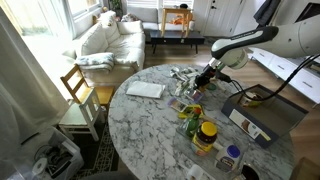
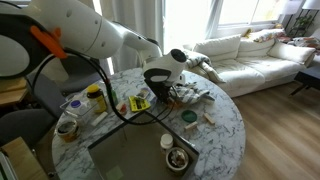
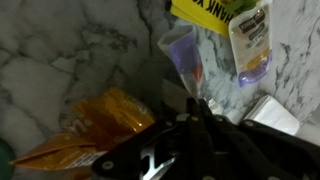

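My gripper (image 3: 200, 103) is low over the clutter in the middle of the round marble table (image 1: 150, 125), its two dark fingers pressed together. A clear, purplish plastic packet (image 3: 180, 55) narrows down into the fingertips and looks pinched there. Just left of the fingers lies a crumpled orange snack bag (image 3: 100, 125). A yellow-labelled packet (image 3: 215, 12) and a small sachet (image 3: 250, 40) lie beyond the fingertips. In both exterior views the gripper (image 1: 203, 78) (image 2: 160, 90) reaches down into the pile of wrappers.
A white napkin (image 1: 145, 89), a yellow-lidded jar (image 1: 206, 135) and a long box (image 1: 255, 125) are on the table. A dark bowl (image 2: 178, 158) and a green lid (image 2: 187, 116) sit nearby. A wooden chair (image 1: 80, 95) and a white sofa (image 1: 105, 40) stand beyond.
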### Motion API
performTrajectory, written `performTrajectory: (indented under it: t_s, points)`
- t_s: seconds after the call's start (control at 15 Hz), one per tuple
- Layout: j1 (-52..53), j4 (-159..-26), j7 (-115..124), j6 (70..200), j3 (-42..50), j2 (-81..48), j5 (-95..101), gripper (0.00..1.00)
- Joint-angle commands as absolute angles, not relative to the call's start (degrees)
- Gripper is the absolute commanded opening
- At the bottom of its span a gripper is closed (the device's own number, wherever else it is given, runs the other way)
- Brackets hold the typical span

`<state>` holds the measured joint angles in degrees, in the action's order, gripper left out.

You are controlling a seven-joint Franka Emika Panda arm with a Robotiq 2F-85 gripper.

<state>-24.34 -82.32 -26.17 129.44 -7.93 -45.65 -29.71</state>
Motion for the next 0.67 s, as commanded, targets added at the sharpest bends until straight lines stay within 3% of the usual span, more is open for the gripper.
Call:
performTrajectory:
  t_s: [0.0, 0.33, 0.6]
  points:
    - [-27.7, -87.4, -40.2, 132.6, -12.5, -43.9, -33.5, 0.01]
    - [-26.0, -84.5, -38.4, 131.0, -10.7, -45.6, -32.8, 0.04]
    - [-29.0, -80.7, -52.4, 130.9, -14.8, -49.8, -36.6, 0.01]
